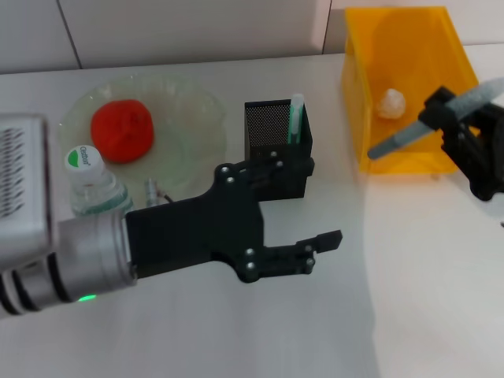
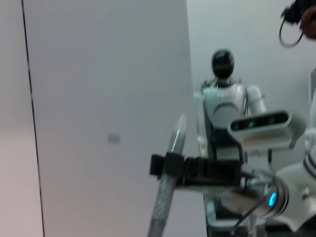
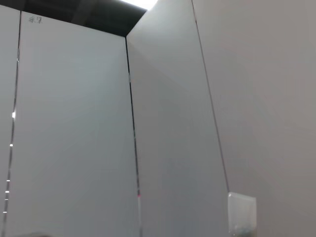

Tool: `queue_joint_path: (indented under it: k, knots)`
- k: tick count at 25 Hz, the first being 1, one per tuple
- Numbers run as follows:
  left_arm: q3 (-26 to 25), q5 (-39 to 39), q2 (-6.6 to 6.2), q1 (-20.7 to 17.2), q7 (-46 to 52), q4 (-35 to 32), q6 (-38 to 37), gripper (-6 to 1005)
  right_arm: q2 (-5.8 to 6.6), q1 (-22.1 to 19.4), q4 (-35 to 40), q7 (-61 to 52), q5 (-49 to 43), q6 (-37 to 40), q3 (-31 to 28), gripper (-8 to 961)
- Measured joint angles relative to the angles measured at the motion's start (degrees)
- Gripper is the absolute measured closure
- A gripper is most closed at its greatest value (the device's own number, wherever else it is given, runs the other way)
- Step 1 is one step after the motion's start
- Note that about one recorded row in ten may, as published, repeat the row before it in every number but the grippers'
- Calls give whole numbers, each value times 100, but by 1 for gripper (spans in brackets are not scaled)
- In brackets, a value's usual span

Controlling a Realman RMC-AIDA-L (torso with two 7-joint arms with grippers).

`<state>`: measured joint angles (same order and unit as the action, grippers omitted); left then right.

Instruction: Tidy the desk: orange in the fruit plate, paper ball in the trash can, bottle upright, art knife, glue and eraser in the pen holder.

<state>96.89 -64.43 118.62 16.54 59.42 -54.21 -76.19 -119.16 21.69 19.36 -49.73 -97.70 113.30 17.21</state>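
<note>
On the white counter, the left pincer is seen in the head view at about 6 o'clock from the pen holder. Its two black fingers are spread apart and nothing is held between them; one fingertip is in the air above the pen holder, the other reaches out over bare counter.

The glue is stood upright in the pen holder, at its 3 o'clock corner, with its pale end up. The orange is seen lying in the fruit plate, which is placed at 9 o'clock from the pen holder. The bottle is stood upright with its cap up, at the 6 o'clock edge of the fruit plate, just beside the left arm.

The trash can is placed at 3 o'clock from the pen holder, and the paper ball is seen inside it.

The right pincer is held above the front of the trash can and is clamped on the art knife, which is tilted, its lower end pointing toward 8 o'clock. The same grip is shown in the left wrist view, where the art knife is crossed by the black pincer.

The eraser cannot be made out.
</note>
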Motion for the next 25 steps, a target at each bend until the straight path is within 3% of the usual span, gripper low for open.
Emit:
queue_joint_path:
  k: [2, 3, 5, 8, 9, 20, 25]
  knots:
    - [-81, 589, 2, 150, -701, 819, -654, 227, -11, 91, -88, 184, 90, -85, 5, 810]
    - [-81, 589, 2, 150, -701, 819, -654, 206, -12, 183, -205, 338, 133, -159, 4, 810]
    - [-115, 1062, 37, 516, -2262, 2590, -1561, 185, -16, 517, -646, 904, 230, -527, -10, 811]
    - [-101, 1112, 49, 584, -2590, 2911, -1705, 186, -27, 732, -906, 1333, 284, -882, -11, 812]
    - [-48, 1211, 55, 634, -3035, 3353, -1875, 186, -34, 839, -1041, 1529, 312, -1072, -13, 812]
    - [-23, 1328, 56, 506, -2927, 3472, -1972, 188, -41, 1495, -1533, 1933, 418, -2766, 44, 812]
    - [-3, 1332, 56, 507, -2865, 3486, -1926, 188, -32, 1578, -1642, 1886, 377, -3035, 84, 812]
